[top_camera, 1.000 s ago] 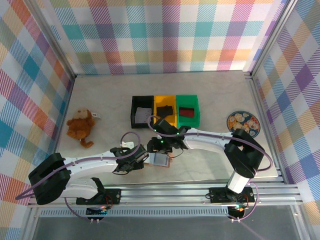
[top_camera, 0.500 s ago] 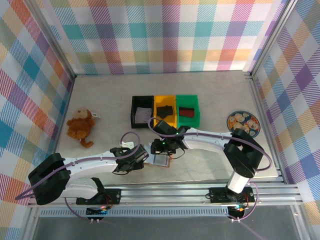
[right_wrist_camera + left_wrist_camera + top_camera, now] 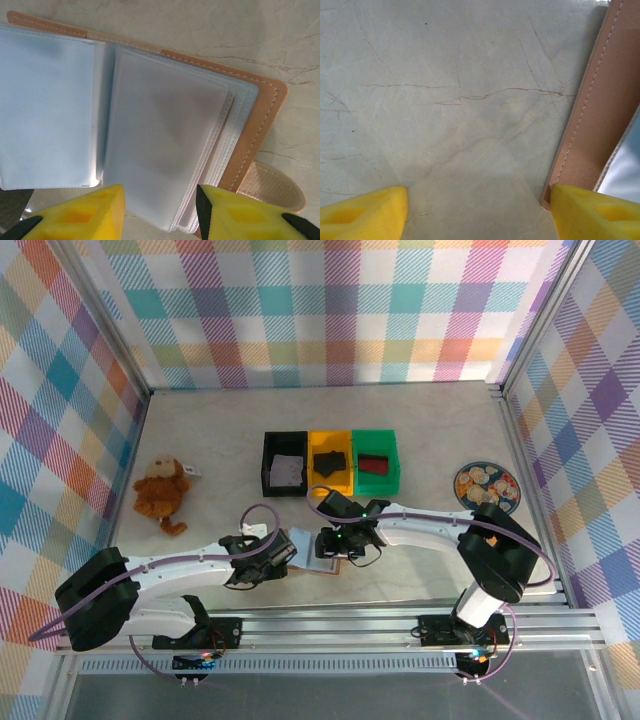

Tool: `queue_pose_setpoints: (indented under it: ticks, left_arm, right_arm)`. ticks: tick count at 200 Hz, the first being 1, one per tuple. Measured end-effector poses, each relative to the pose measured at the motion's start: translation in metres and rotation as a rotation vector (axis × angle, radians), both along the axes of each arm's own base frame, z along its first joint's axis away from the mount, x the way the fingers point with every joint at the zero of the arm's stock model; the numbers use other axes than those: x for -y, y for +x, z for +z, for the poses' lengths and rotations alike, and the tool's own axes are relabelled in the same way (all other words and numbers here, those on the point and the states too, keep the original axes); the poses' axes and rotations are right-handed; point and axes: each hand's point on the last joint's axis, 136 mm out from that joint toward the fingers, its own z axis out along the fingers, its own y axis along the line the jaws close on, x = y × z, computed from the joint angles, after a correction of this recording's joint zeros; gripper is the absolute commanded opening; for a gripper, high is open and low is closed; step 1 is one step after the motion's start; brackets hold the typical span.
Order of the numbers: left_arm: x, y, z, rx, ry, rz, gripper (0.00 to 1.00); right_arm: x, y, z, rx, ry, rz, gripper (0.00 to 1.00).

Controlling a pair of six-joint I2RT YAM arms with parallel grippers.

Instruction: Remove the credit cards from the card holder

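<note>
The card holder (image 3: 303,544) lies open on the table between my two grippers, its tan leather cover (image 3: 260,125) underneath and its pale blue-grey sleeves (image 3: 165,145) facing up. Hovering over the right-hand stack of sleeves, my right gripper (image 3: 160,210) is open, with the stack's lower edge in the gap. At the holder's left edge sits my left gripper (image 3: 477,210), wide open over bare table, and its right fingertip (image 3: 595,212) rests at the corner of the cover (image 3: 592,115). The credit cards are hidden; the sleeves look frosted and blank.
Black (image 3: 284,465), yellow (image 3: 331,462) and green (image 3: 376,462) bins stand in a row behind the holder. A plush monkey (image 3: 162,490) lies at the left, and a round patterned plate (image 3: 486,483) at the right. The holder's snap strap (image 3: 270,187) sticks out beside my right finger.
My right gripper has shifted right and nearer across the holder, its jaws a little wider, and more of the pale sleeves now shows to its left. The left arm has stayed put.
</note>
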Motion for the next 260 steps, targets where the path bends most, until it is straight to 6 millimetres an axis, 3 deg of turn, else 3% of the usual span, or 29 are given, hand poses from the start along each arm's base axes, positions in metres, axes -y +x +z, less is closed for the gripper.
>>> queue_pose_setpoints:
  ticks: [64,133,260]
  left_arm:
    - [0.000,0.000,0.000,0.000,0.000,0.000,0.74]
    - [0.000,0.000,-0.001,-0.001,0.002,0.000,0.74]
    - [0.000,0.000,-0.001,-0.003,0.009,-0.007,0.74]
  right_arm:
    - [0.000,0.001,-0.014,-0.016,-0.028,-0.004,0.44]
    - [-0.009,0.002,-0.013,-0.024,-0.002,0.005,0.42]
    - [-0.047,0.015,0.014,0.000,0.106,0.038,0.40]
